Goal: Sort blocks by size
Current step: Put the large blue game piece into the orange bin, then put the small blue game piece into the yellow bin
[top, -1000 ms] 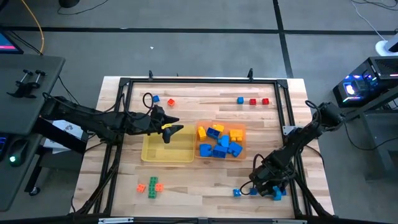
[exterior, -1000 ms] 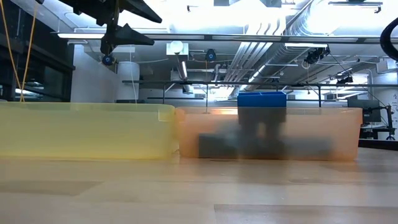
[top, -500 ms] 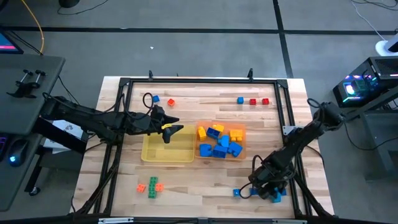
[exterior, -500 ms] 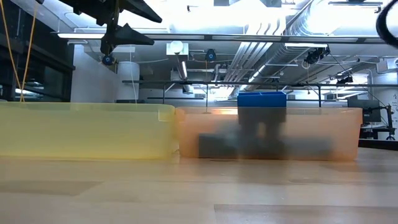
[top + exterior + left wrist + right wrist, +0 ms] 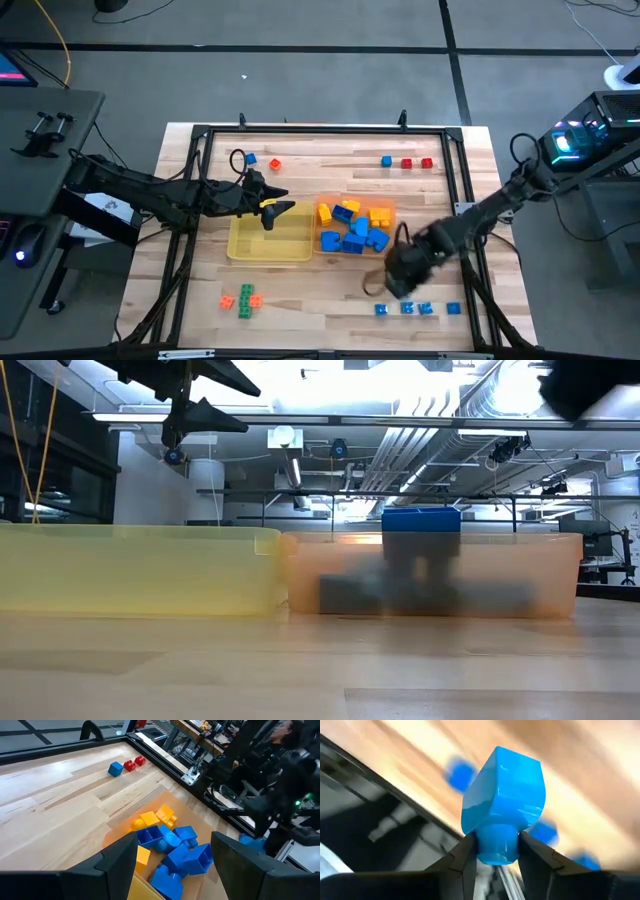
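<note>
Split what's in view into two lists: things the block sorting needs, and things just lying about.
Job:
- blue block, clamped in the right gripper
- loose small blocks on the table
- large blocks in the orange tray
- yellow tray

Lying about:
- table frame
- left gripper, waiting open

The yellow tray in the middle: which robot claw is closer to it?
The left. The left gripper hangs open over the yellow tray, above its far edge. The right gripper, clamped on a blue block, is beyond the orange tray, near the table's front.

Big blue and yellow blocks (image 5: pixel 354 228) lie piled in the orange tray. One big blue block (image 5: pixel 503 800) is pinched, lifted up. Tiny blocks (image 5: pixel 416 309) lie loose on the table.
</note>
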You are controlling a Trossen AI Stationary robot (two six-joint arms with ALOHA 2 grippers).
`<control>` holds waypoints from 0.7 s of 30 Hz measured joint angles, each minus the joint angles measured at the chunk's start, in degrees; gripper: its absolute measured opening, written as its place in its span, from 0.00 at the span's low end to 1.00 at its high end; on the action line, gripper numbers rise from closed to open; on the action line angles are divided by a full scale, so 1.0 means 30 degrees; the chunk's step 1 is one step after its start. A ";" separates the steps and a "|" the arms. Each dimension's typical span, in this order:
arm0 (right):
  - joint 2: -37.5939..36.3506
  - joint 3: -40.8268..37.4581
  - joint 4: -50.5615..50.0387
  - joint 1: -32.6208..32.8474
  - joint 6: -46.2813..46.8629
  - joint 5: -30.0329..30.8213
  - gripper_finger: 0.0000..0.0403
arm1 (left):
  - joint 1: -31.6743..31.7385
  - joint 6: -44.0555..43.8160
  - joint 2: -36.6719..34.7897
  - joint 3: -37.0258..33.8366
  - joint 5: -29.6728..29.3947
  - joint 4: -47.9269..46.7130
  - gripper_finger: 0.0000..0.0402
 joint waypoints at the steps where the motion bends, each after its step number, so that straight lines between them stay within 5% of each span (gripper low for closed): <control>1: 0.0000 0.0419 -0.0010 -0.0574 -0.0725 0.0784 0.28 | 0.0000 -0.0104 0.0000 0.0000 0.0000 0.0000 0.59; 10: -0.0015 0.2305 -0.1791 -0.5531 -0.6308 0.4446 0.29 | 0.0000 -0.0966 0.0000 0.0000 0.0519 0.0000 0.59; 21: 0.0036 0.2305 -0.2758 -0.8104 -1.0333 0.4703 0.44 | -0.0007 -0.1482 0.0000 0.0000 0.3082 0.0049 0.59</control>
